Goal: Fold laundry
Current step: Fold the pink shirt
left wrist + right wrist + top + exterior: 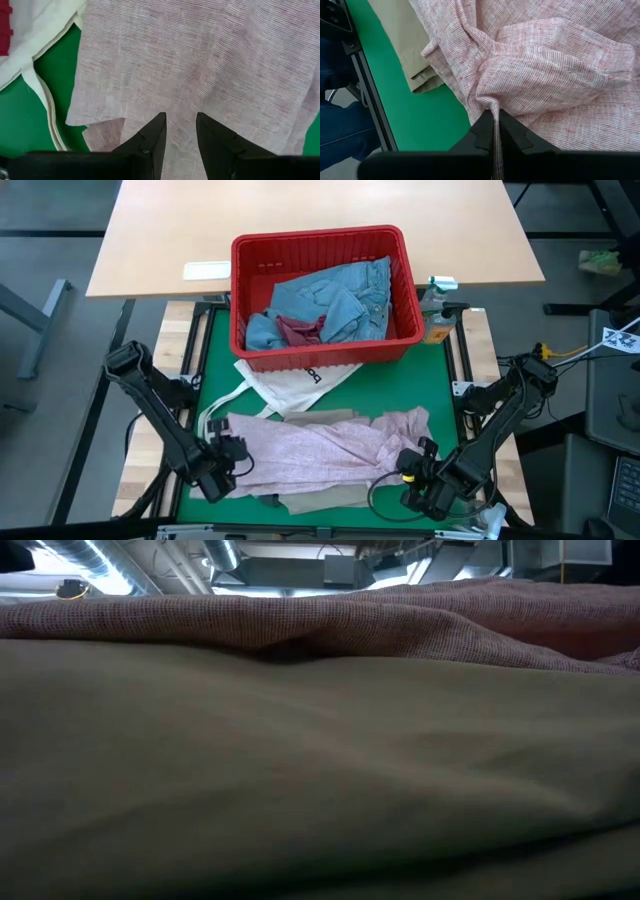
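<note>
The mottled pink top (320, 445) lies spread across the green mat, over the beige trousers (320, 502). In the low view the trousers (320, 790) fill the foreground and the pink top (400, 620) lies behind them. My left gripper (228, 463) stands at the top's left end. Its fingertips (181, 120) are apart, with flat pink cloth (200, 60) showing between them. My right gripper (412, 470) is at the top's right end, shut on the cloth (545, 65). Light blue jeans (340, 300) lie in the red basket (315, 237). My left gripper points down over the pink top near its left edge (100, 125); I cannot tell whether the fingers touch the cloth. My right gripper pinches a gathered fold of the pink top (492, 102) between its two fingers, slanting down from above. Ridges of cloth run up to the fingers. The rest of the top lies on the mat and trousers.
The white tote bag (285, 380) lies between the basket and the pink top, and its strap (45, 100) lies close to my left gripper. Small bottles (435, 320) stand right of the basket. A wooden table (300, 210) lies beyond. Bare green mat (425, 115) shows beside the trousers' hem.
</note>
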